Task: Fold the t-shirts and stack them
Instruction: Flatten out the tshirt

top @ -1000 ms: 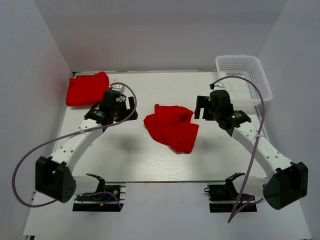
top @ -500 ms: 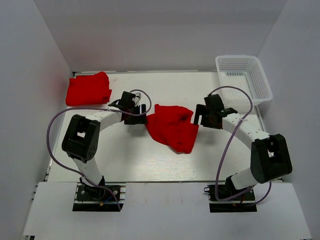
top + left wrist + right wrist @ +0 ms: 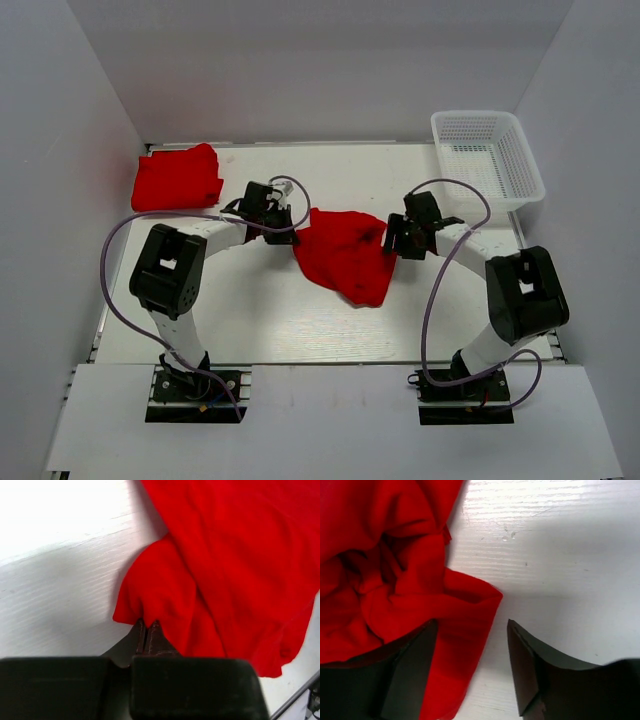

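Note:
A crumpled red t-shirt [image 3: 345, 255] lies in the middle of the table. My left gripper [image 3: 283, 232] is at its left edge, shut, with a small fold of the shirt [image 3: 165, 590] pinched at the tips of my left gripper [image 3: 147, 625]. At the shirt's right edge, my right gripper [image 3: 398, 243] is low and open. In the right wrist view a corner of the shirt [image 3: 465, 615] lies between the fingers of my right gripper [image 3: 472, 625], beside the left finger [image 3: 410, 670]; the right finger [image 3: 525, 665] stands over bare table. A second red t-shirt [image 3: 177, 177] lies folded at the back left.
A white mesh basket [image 3: 487, 160] stands at the back right corner. White walls close the table in at the left, back and right. Both arms' purple cables [image 3: 455, 190] loop above the table surface.
Both arms came down to the crumpled shirt's two sides. The left gripper went from open to shut on the shirt's left edge. The right jaws have narrowed slightly around the right corner.

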Robot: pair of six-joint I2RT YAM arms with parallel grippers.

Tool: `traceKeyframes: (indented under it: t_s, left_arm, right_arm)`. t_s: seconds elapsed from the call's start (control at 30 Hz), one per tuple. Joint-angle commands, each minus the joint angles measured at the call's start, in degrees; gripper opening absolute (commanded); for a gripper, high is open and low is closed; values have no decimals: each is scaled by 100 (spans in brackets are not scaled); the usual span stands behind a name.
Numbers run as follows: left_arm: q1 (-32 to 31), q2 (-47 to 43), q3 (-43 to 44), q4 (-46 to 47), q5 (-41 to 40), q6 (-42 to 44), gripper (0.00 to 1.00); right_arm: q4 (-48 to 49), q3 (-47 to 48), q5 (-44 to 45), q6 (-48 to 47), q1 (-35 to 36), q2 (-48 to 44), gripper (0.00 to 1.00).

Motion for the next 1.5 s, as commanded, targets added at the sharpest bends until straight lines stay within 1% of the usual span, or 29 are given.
traceKeyframes:
  t_s: [0.0, 0.03, 0.07, 0.1, 0.13, 0.17, 0.23, 0.37, 0.4, 0.43, 0.47, 0.5, 0.6, 0.63, 0.67, 0.7, 0.73, 0.8, 0.83, 0.9, 0.97, 1.07, 1.17, 1.23, 1.47]
  left_arm:
    - [-35, 21, -3, 306, 447, 5, 0]
    - [-35, -100, -64, 384, 447, 5, 0]
    - [-35, -163, -135, 463, 447, 5, 0]
    - [-35, -224, -135, 464, 447, -56, 0]
    - [-35, -312, -266, 560, 447, -57, 0]
    - [-35, -495, -319, 691, 499, -57, 0]
    - [-35, -724, -381, 745, 500, -110, 0]
    - [-35, -1515, -495, 1113, 316, -268, 0]
    - [-35, -1708, -496, 1175, 315, -337, 0]
    - [-35, -2093, -496, 1176, 228, -338, 0]
    - [-35, -2297, -426, 1176, 71, -338, 0]
    - [-35, -2499, -321, 1176, -18, -338, 0]
    - [-35, -3325, -14, 1176, -396, -172, 0]
    - [-35, -3519, 92, 1176, -510, -84, 0]
    - [-35, -3703, 320, 1176, -746, -22, 0]
    - [-35, -4079, 417, 1098, -870, 39, 0]
    - [-35, -4283, 488, 1097, -984, 127, 0]
    - [-35, -4670, 558, 1167, -1345, 180, 0]
    - [-35, -5046, 611, 1254, -1442, 233, 0]
    - [-35, -5365, 612, 1317, -1548, 356, 0]
    - [-35, -5663, 813, 1221, -1828, 514, 0]
    - [-35, -5814, 1024, 992, -1882, 593, 0]
    - [-35, -5885, 1095, 886, -1654, 593, 0]
    - [-35, -5946, 1157, 816, -1653, 593, 0]
    - [18, -6052, 1271, 552, -1601, 646, 0]
  right_arm:
    - [417, -48, -363, 38, -30, 209, 63]
    - [417, -31, -363, 38, -30, 262, 59]
    - [478, -13, -354, 38, -30, 393, 52]
    - [479, -13, -372, 64, -48, 447, 48]
    - [470, 13, -372, 47, -48, 517, 40]
    - [505, 22, -380, 38, -39, 552, 18]
    - [601, 31, -442, -5, -48, 492, 0]
    - [602, 136, -521, -427, -39, -9, 0]
    - [602, 189, -495, -480, -21, -393, 0]
    - [558, 250, -364, -628, -30, -545, 0]
    - [514, 338, -319, -690, -30, -685, 0]
    - [436, 400, -275, -726, -21, -1174, 0]
    - [216, 795, -187, -1050, -21, -1854, 0]
    - [198, 892, 39, -1086, -30, -2334, 0]
    - [171, 1223, 67, -1208, -39, -2487, 0]
    - [110, 1322, 146, -1244, -30, -2636, 0]
    - [101, 1532, 208, -1288, -30, -3064, 0]
    - [136, 1771, 384, -1394, -21, -3340, 0]
    - [214, 1937, 393, -1429, -30, -3602, 0]
    - [329, 2096, 235, -1535, -39, -4033, 0]
    - [452, 2315, 199, -1649, -30, -4262, 0]
    - [373, 2474, 200, -1745, -30, -4439, 0]
    - [329, 2624, 42, -1816, -21, -4501, 0]
    - [242, 2685, -29, -1816, -30, -4492, 0]
    - [162, 2484, 6, -1728, -30, -4607, 0]
